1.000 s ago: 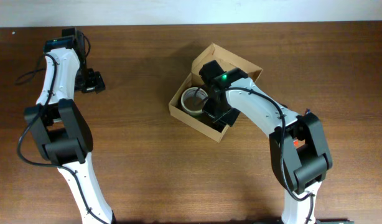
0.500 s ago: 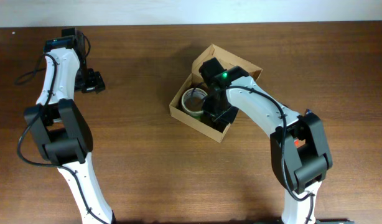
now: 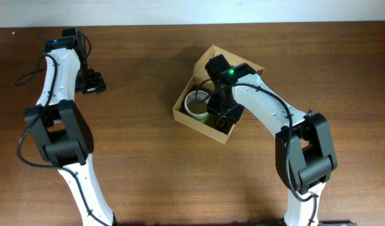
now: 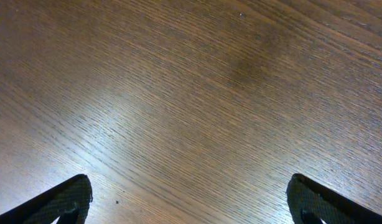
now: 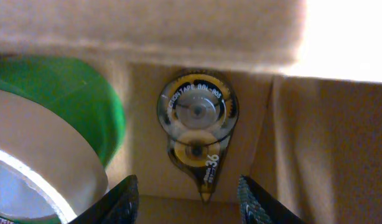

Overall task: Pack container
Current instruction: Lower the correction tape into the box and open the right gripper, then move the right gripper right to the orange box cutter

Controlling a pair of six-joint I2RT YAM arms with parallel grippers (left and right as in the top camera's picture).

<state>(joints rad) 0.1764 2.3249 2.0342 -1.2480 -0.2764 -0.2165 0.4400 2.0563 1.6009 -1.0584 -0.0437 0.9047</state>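
Note:
The container [image 3: 184, 115] is a tan cardboard box with its flap lid open at the back, at the table's centre. Inside it lie a green tape roll [image 3: 195, 102] [image 5: 66, 118] and a clear correction-tape dispenser with a yellow wheel [image 5: 197, 127]. My right gripper [image 3: 222, 114] [image 5: 188, 202] hangs inside the box, open and empty, its fingers either side of the dispenser's tip and just above it. My left gripper [image 3: 92, 83] [image 4: 191, 202] is open and empty over bare wood at the far left.
The wooden table [image 3: 136, 163] surrounds the box. A black cable [image 3: 26, 76] trails at the far left by the left arm. The box walls [image 5: 328, 137] stand close around the right gripper.
The right arm has shifted slightly to the right and up, and the box has slid a little with it. The left arm has not moved.

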